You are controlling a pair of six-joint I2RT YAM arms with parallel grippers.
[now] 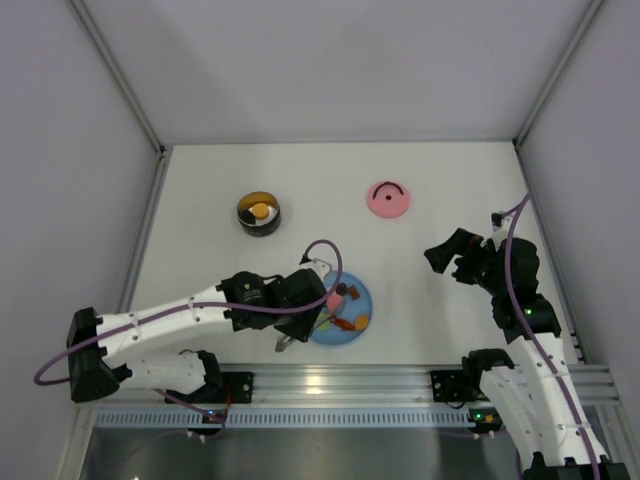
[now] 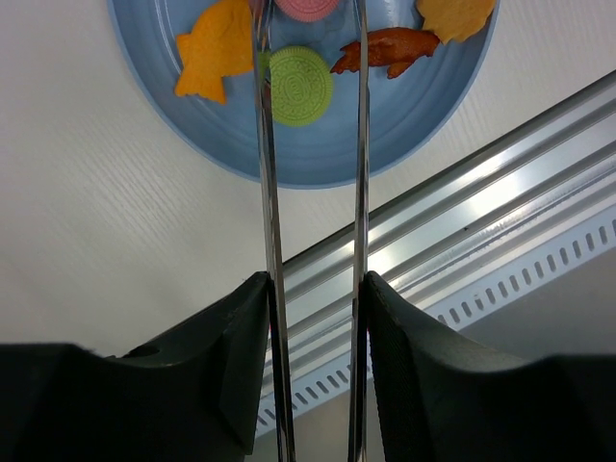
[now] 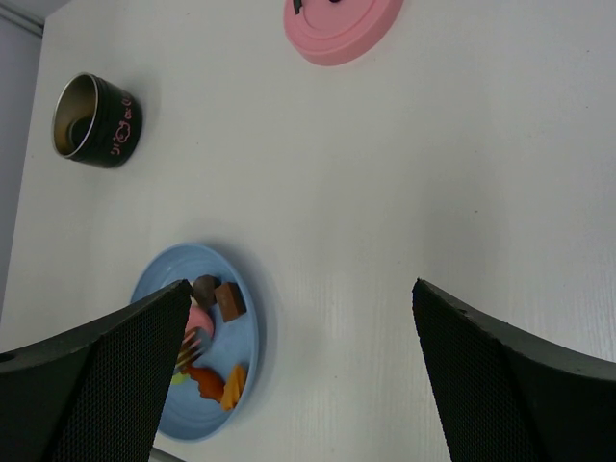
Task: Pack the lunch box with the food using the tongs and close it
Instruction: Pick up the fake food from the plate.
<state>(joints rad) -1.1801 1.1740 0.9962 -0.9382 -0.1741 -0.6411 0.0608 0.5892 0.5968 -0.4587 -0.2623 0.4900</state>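
Note:
My left gripper (image 2: 316,289) is shut on the silver tongs (image 2: 272,241), one finger pressing on each arm. The tongs reach out over the blue plate (image 2: 318,159). A green cookie (image 2: 300,85) shows between their arms, and the tips run past the top of the left wrist view. Around it lie an orange fish (image 2: 217,51), a red piece (image 2: 385,50) and a pink piece (image 2: 306,8). The lunch box (image 1: 259,213) stands open at the back left with an orange piece inside. Its pink lid (image 1: 388,199) lies apart. My right gripper (image 3: 300,375) hangs open and holds nothing.
The plate (image 1: 366,300) sits close to the aluminium rail (image 1: 340,382) at the table's near edge. Brown and dark pieces (image 3: 219,296) lie on its far side. Grey walls close the table in at the left, right and back.

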